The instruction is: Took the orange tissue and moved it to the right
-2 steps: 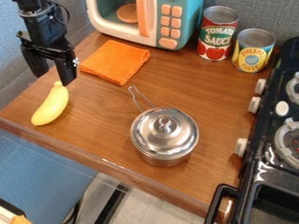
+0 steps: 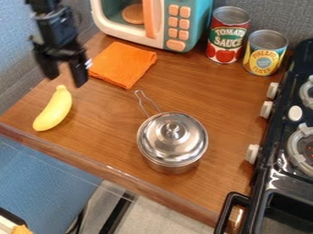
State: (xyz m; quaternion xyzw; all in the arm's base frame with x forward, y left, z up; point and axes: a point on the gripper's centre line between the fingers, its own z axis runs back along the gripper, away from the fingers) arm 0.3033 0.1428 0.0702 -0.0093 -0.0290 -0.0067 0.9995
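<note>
The black gripper hangs at the upper left with its two fingers apart and nothing between them. It is above the counter, just left of the orange cloth, and its right finger comes close to the cloth's left corner in the view. The cloth lies flat and folded in a rough square in front of the toy microwave.
A yellow banana lies below the gripper. The lidded steel pot stands mid-counter, its handle toward the cloth. The toy microwave and two cans line the back; a black stove is at right.
The gripper has shifted a little to the right, toward the orange cloth. The cloth, banana and pot have stayed where they were.
</note>
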